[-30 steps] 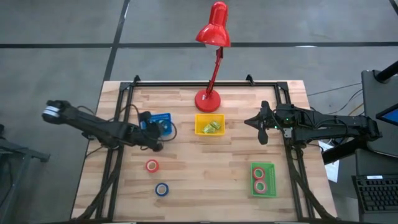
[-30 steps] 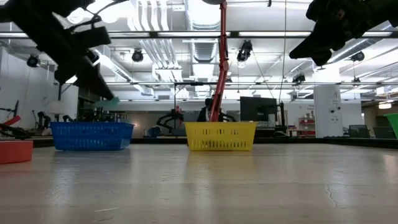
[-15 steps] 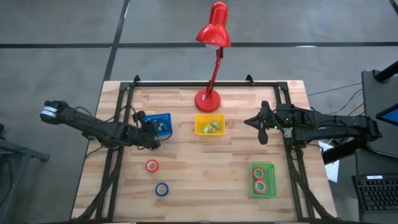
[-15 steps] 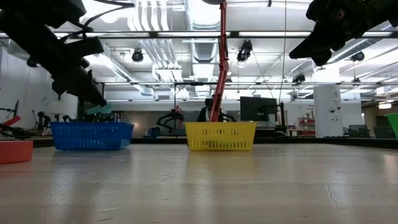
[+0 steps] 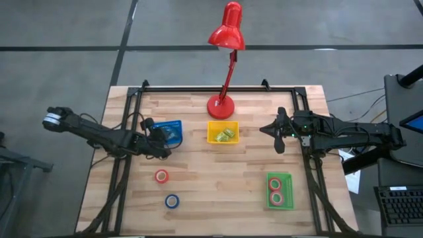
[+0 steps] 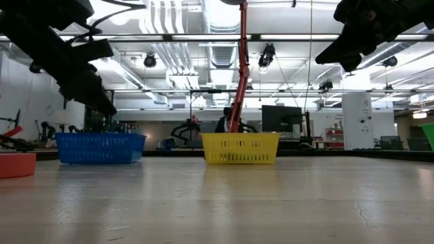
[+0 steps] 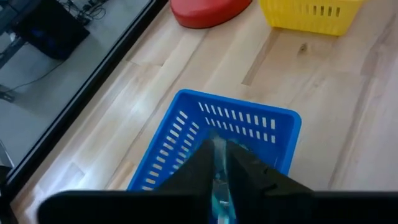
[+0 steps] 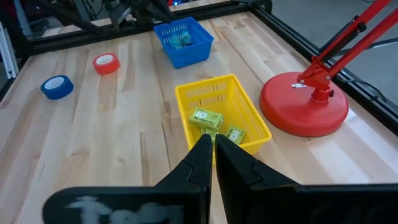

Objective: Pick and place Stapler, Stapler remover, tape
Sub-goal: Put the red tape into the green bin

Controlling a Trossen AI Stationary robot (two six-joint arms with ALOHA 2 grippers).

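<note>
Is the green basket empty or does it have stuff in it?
It has stuff in it. From above, the green basket on the table holds two red tape rolls, one behind the other, lying flat.

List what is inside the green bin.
The green bin near the table's right front holds two red tape rolls, one behind the other. Whether anything lies beneath them cannot be seen; only the high view shows its contents.

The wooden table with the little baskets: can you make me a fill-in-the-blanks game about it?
1. The tall desk lamp is coloured ____.
2. The green plastic basket holds two red tape rolls, so ____ rolls lie loose on the wooden table.
3. The left gripper hovers over the ____ plastic basket.

Missing words: red; two; blue
</note>
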